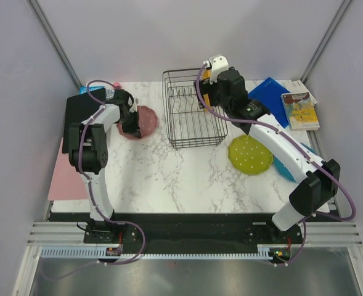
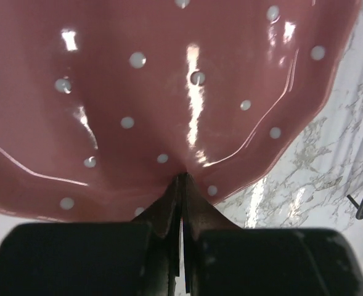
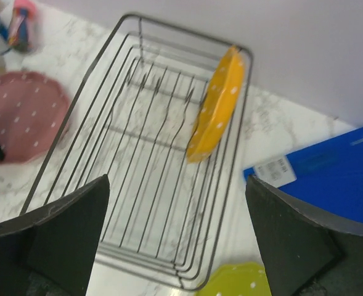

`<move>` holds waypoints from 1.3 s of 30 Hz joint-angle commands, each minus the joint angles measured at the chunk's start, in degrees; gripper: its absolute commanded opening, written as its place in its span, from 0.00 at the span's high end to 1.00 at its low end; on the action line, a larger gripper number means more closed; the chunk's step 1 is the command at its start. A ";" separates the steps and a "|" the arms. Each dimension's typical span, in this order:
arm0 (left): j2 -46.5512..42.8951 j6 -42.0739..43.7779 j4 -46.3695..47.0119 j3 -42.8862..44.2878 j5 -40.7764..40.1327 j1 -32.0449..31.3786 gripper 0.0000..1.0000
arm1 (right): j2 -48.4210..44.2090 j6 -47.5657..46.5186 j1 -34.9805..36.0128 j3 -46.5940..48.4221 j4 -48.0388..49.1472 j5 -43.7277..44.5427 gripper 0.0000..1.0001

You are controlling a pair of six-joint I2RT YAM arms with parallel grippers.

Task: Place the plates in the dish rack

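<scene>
**Step in hand: moving the pink plate to the dish rack.**

1. Nearest the arm bases, the lime green plate (image 1: 250, 154) lies flat on the table (image 1: 169, 179). The teal plate (image 1: 284, 168) is just beside it, partly hidden under the right arm. Leave both alone during this step.
2. The left fingers (image 2: 163, 213) are shut and empty above the pink plate (image 2: 169, 92), to the left of the dish rack (image 1: 193, 139). It cannot be told whether the plate is clear of the table. The glazed rim is probably slippery, so grip firmly and lift slowly.
3. Tilt the plate onto its edge before it crosses the rack wall. Then lower it between 2 free prongs.
4. The right fingers (image 3: 64, 228) hang spread and empty above the rack. Move them aside first, since a collision with the left arm is likely otherwise.
5. At the far end of the rack, 1 orange-yellow plate (image 3: 218, 105) stands on edge. Choose a slot well apart from it.
</scene>
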 commanded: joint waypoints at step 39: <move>-57.87 -20.88 -11.17 -41.44 -0.12 -5.85 0.37 | -23.99 31.65 -2.33 -55.98 11.61 -46.53 0.06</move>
